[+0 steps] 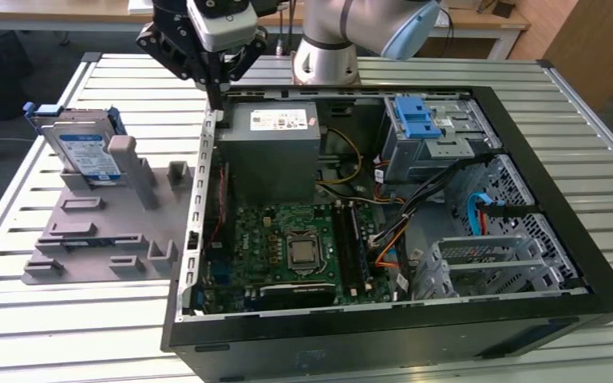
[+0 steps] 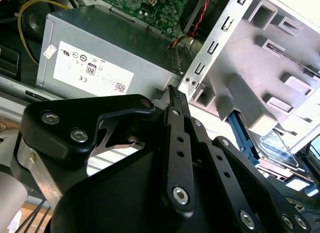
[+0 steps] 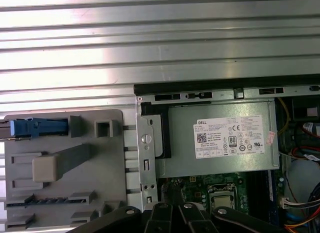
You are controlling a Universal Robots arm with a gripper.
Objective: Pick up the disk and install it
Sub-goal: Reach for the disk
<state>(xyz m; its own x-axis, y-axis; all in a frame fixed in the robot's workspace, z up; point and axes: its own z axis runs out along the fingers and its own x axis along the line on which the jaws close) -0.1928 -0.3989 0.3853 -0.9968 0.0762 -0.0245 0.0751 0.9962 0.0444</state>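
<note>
We see the gripper (image 1: 218,94) at the corner of the open computer case (image 1: 392,339) beside the power supply (image 1: 274,155), fingers pressed together on nothing; whether the tips touch the case we cannot tell. The disk (image 1: 80,150) stands on edge in the grey fixture (image 1: 104,231) at the exterior view's left, well apart from the gripper. In the second wrist view a fixture post largely hides the disk (image 2: 275,143); in the first wrist view it appears edge-on as a blue strip.
</note>
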